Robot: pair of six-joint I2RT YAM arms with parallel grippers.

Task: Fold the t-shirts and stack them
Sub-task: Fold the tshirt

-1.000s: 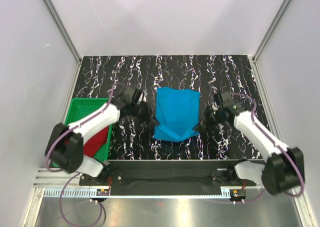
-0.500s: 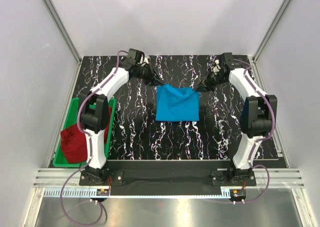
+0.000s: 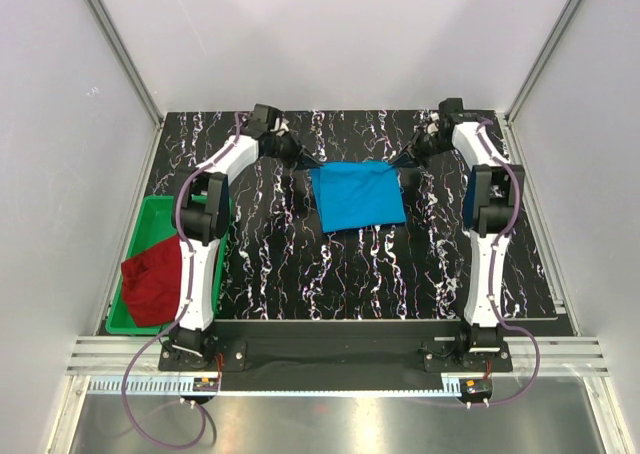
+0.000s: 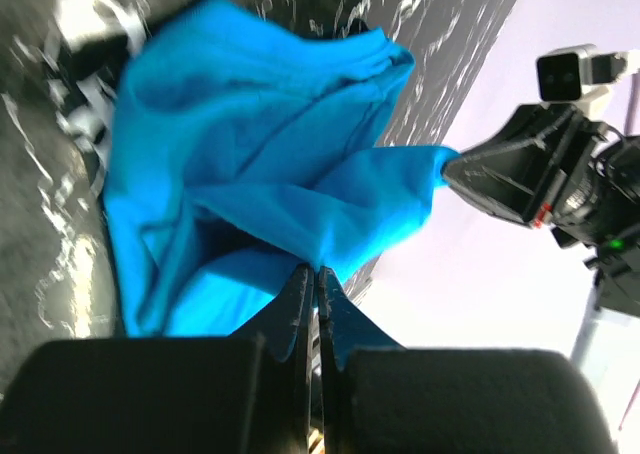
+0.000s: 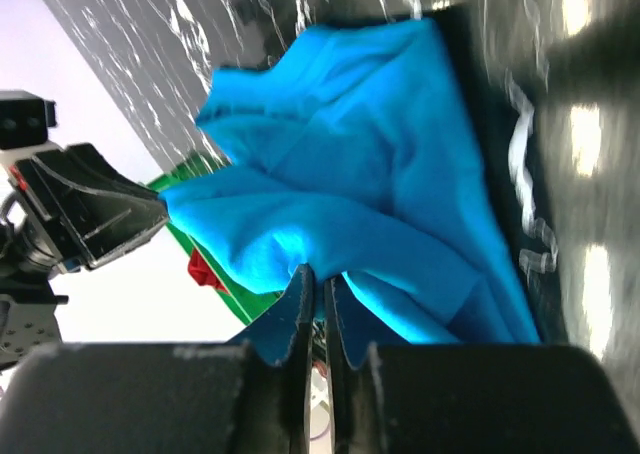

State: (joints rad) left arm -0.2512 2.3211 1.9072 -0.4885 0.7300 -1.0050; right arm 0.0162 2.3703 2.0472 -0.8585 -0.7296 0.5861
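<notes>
Sky-blue t-shirt (image 3: 358, 196) lies on tabletop (image 3: 270, 264), toward far side, far corners raised. Left pincer (image 3: 307, 162) and right pincer (image 3: 406, 162) each clamped on corner. We should move both level, same pace, cloth taut, edges aligned before release.

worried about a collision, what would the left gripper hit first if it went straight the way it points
The sky-blue t-shirt that the left gripper is pinching comes first. Past the cloth, whether the right gripper, holding the other corner, lies in line is unclear, as depth is unclear.
</notes>
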